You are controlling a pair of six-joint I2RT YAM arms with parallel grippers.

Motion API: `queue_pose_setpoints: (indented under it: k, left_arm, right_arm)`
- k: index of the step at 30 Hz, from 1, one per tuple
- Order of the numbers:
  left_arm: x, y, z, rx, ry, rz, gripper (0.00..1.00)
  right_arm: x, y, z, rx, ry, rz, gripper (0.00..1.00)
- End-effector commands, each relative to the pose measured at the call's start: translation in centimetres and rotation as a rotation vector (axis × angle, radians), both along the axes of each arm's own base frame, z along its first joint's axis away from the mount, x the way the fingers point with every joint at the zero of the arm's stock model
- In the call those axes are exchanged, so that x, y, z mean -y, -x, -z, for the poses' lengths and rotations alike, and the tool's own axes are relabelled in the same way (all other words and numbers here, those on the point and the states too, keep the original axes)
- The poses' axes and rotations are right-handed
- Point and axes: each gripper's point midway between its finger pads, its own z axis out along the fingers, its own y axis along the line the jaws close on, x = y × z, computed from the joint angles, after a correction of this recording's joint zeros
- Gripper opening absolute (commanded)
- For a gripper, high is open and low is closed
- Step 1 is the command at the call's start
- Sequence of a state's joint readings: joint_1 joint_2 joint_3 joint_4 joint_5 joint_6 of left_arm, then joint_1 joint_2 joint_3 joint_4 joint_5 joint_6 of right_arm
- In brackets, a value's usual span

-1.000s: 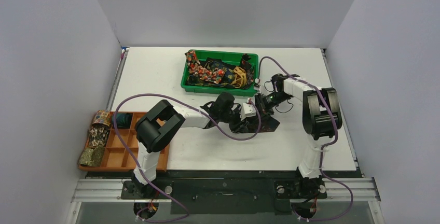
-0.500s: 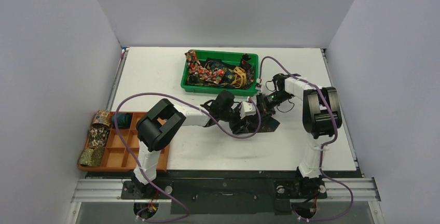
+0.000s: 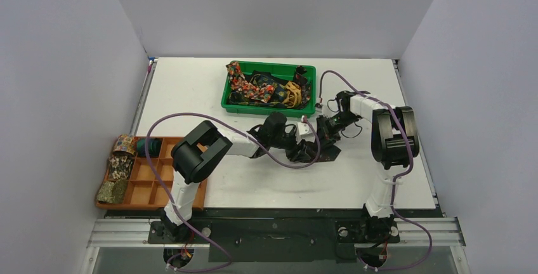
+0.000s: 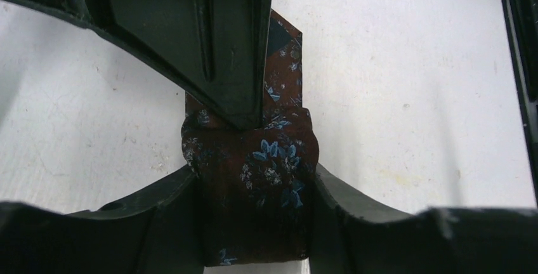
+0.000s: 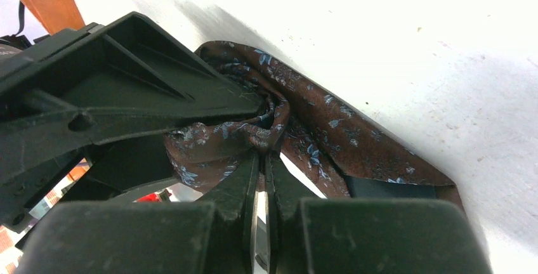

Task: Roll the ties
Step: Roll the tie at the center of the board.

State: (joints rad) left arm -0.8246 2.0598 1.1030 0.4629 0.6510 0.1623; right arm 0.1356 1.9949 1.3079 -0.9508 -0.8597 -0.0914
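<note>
Brown floral tie, mid-frame on the bench. Its flat tail is shorter than a second ago, so the coil has taken up more fabric. Left gripper clasps the coil's sides. Right gripper, nearly closed, pinches the core. Rolling seems well advanced, though a short tail remains.

Green bin at far centre of white table, orange divided tray at near-left edge
</note>
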Motion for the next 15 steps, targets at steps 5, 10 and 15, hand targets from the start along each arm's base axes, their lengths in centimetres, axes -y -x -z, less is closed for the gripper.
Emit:
queue_pose_setpoints:
  k: [5, 10, 15]
  left_arm:
    - [-0.5, 1.3, 3.3, 0.040, -0.145, 0.038, 0.25]
    - [-2.8, 2.2, 5.6, 0.021, -0.266, 0.036, 0.28]
    - [-2.7, 2.3, 6.0, 0.012, -0.285, 0.030, 0.31]
  right_arm:
    - [1.1, -0.7, 0.5, 0.087, 0.059, -0.032, 0.07]
    - [-0.1, 0.0, -3.0, 0.087, -0.033, 0.021, 0.34]
    - [-1.5, 0.7, -3.9, 0.049, -0.095, 0.030, 0.39]
